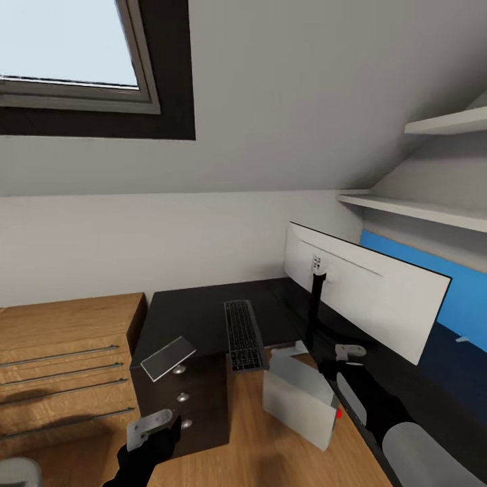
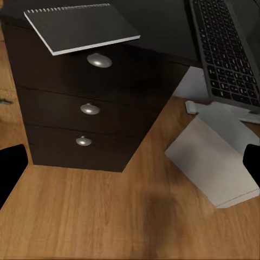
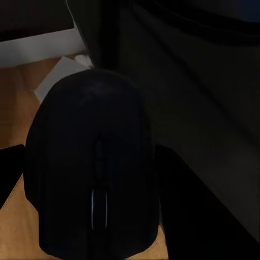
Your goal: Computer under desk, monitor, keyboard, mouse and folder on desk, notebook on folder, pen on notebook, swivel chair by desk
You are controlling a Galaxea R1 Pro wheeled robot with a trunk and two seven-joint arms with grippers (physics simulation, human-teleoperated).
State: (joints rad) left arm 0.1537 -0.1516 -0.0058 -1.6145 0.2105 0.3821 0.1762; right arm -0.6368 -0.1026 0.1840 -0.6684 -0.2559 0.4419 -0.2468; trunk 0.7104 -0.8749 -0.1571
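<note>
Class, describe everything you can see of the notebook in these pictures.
The notebook is small, thin and flat, with a dark grey cover, pale page edges and a wire spiral along one long edge. It lies closed on the corner of the black desk, above the drawer knobs, partly overhanging the edge, left of the keyboard. Nothing rests on it.

The left arm reaches forward low, and the left gripper [image 1: 157, 426] hangs with its jaws spread and nothing between them. The right arm extends forward, and the right gripper [image 1: 352, 362] has its fingers closed around the mouse [image 3: 95, 168].
</note>
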